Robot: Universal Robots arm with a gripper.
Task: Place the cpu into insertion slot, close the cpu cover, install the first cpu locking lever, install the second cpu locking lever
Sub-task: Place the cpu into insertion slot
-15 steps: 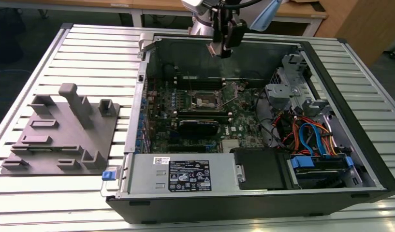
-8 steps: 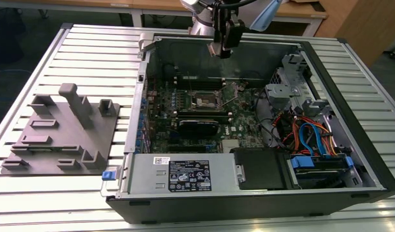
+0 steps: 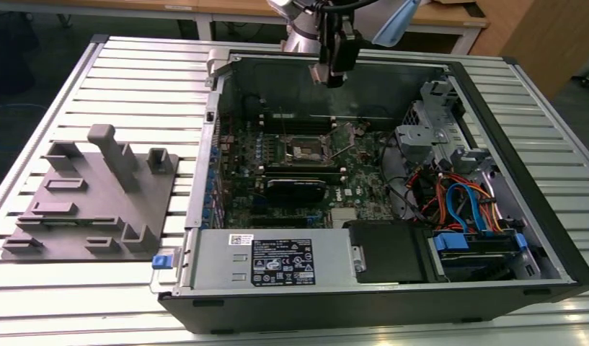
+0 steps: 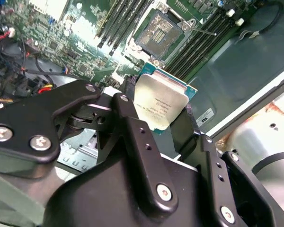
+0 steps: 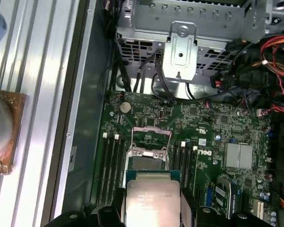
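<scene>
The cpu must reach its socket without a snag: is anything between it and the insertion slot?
Nothing visible does. The pincer holds the cpu in the air above the motherboard, and the insertion slot lies bare, its cpu cover seemingly swung back off it.

Even, diffuse overhead light: mild glare on bench (image 3: 130,72) slats, strongest in the first wrist view, computer case (image 3: 371,90) interior dim in the exterior view, soft sheen on cpu (image 4: 163,97) top, black tool (image 4: 155,111) dark with faint highlights.
</scene>
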